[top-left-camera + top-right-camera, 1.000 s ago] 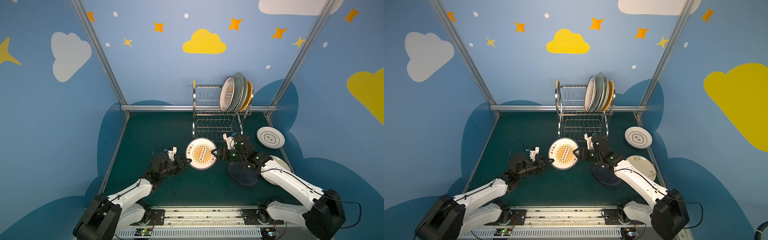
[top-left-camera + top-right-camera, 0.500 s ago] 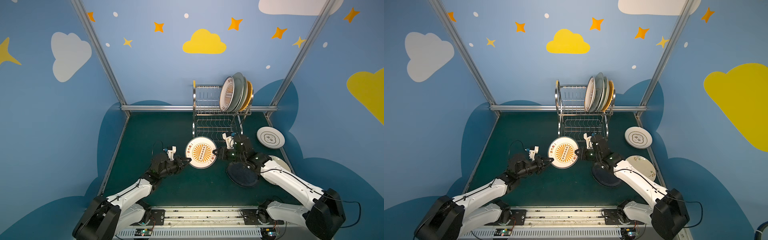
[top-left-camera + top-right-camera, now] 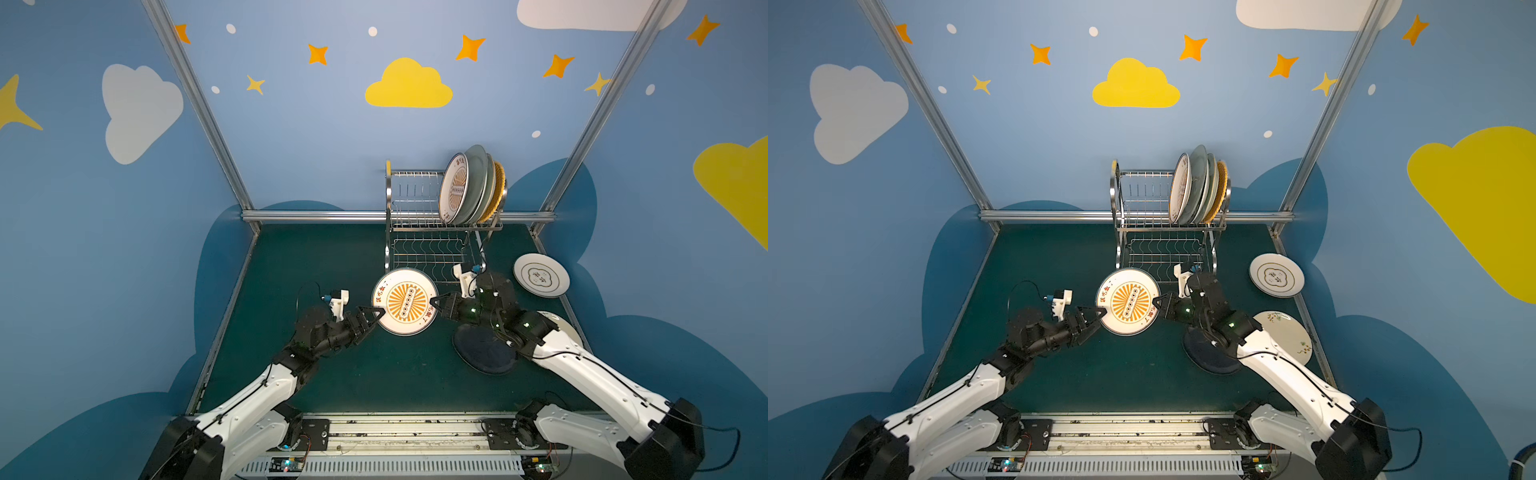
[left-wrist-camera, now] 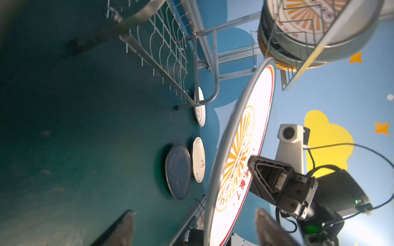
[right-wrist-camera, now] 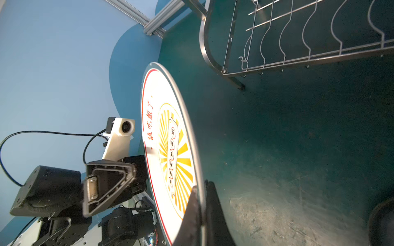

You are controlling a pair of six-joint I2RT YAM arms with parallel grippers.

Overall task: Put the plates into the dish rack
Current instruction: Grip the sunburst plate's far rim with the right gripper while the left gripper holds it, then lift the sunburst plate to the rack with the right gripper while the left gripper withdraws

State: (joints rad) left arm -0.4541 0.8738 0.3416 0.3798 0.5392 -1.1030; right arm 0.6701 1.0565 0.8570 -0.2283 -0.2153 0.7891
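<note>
A white plate with an orange sunburst (image 3: 405, 301) (image 3: 1128, 301) hangs tilted above the green mat, in front of the dish rack (image 3: 415, 199) (image 3: 1142, 195). My right gripper (image 3: 433, 300) (image 3: 1157, 300) (image 5: 201, 213) is shut on its right rim. My left gripper (image 3: 376, 318) (image 3: 1097, 321) (image 4: 195, 232) is open, its fingers standing apart on either side of the plate's left rim (image 4: 207, 223). Several plates (image 3: 469, 187) (image 3: 1200, 187) stand upright at the right end of the rack's upper tier. The lower shelf (image 5: 298, 42) is empty.
Three plates lie on the mat at the right: a white one with a lettered centre (image 3: 541, 275) (image 3: 1276, 275), a black one (image 3: 484, 351) (image 3: 1208, 353) under my right arm, and a floral one (image 3: 1287, 336). Aluminium posts and a back rail (image 3: 316, 216) bound the mat.
My left gripper has opened and let go of the plate's left rim. My right gripper has shut on the right rim. The plate has risen slightly.
</note>
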